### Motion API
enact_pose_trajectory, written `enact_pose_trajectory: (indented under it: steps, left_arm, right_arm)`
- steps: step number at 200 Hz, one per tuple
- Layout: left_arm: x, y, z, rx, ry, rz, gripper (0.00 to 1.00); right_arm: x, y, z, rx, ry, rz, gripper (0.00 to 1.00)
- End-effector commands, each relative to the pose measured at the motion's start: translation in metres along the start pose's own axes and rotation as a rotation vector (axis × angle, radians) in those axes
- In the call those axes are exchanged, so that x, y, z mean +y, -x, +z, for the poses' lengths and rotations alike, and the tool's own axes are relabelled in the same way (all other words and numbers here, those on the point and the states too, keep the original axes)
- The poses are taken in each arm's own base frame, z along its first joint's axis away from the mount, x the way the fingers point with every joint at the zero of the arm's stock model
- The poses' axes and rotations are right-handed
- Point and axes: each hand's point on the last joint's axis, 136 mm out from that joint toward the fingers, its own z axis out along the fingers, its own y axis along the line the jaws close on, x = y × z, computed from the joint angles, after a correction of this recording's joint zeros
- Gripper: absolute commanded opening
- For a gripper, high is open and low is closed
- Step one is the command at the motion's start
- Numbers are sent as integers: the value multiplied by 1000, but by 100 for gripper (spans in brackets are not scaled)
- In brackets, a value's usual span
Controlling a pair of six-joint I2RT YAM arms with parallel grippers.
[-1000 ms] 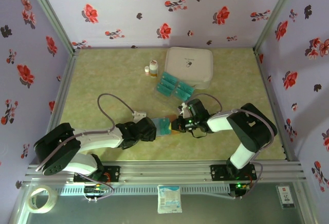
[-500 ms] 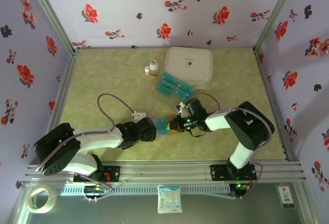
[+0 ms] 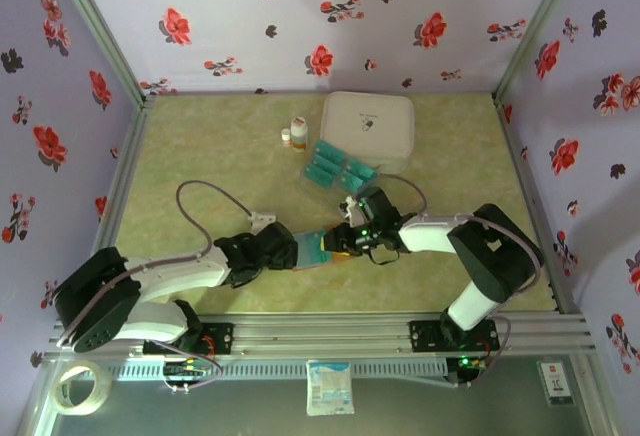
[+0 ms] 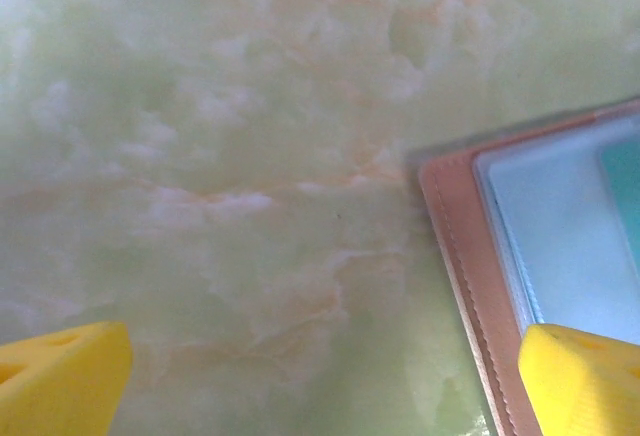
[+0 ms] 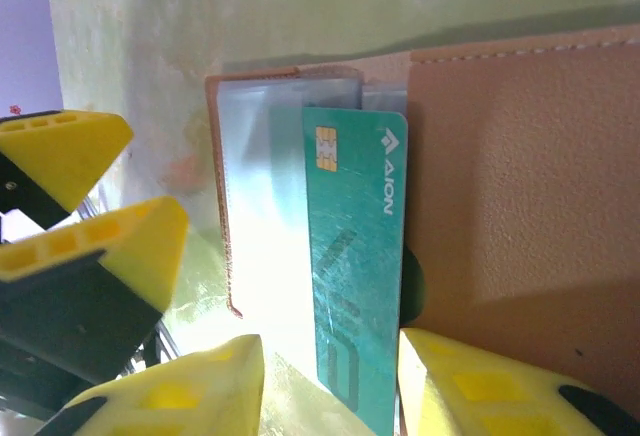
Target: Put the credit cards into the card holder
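The right tool (image 5: 330,391) has parted its jaws around the credit card (image 5: 355,256). The left tool (image 4: 320,376) has drawn back leftward.

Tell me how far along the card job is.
Done: one teal card lies on the open card holder, seemingly slid into a sleeve. In hand: the right gripper straddles it, fingers apart; the left gripper is open at the holder's edge. Left: several cards near the white case.

Lilac walls (image 3: 300,16) w/ red flowers, green marbled table (image 3: 220,156).
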Motion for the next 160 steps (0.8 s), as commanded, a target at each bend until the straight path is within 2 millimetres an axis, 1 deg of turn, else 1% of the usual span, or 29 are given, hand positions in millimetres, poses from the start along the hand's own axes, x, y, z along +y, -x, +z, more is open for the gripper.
enact_pose_trajectory:
  steps: [1,12,27,47,60,85,101,127,160]
  left_arm:
    - [12,14,-11,-24,33,-34,100]
    - [18,16,-12,-22,46,-47,100]
    - [26,16,-14,-14,64,-59,100]
    - [35,12,-13,7,91,-60,100]
    - [38,10,-11,23,108,-51,100]
    - [40,7,-8,46,132,-26,100]
    - [40,7,-5,61,146,-13,100]
    - [39,7,1,83,170,5,100]
    - [39,7,7,105,203,30,100]
  right_arm:
    - [6,6,-14,-19,-64,-41,44]
    - [10,9,-19,-33,-74,-54,46]
    - [15,14,-26,-56,-89,-68,47]
    - [15,20,-34,-90,-138,-77,45]
    - [8,23,-37,-108,-201,-82,39]
    - [-4,25,-38,-115,-332,-107,20]
    - [-11,26,-36,-110,-407,-130,11]
    - [-15,27,-28,-96,-464,-158,2]
    - [-17,29,-15,-77,-477,-169,0]
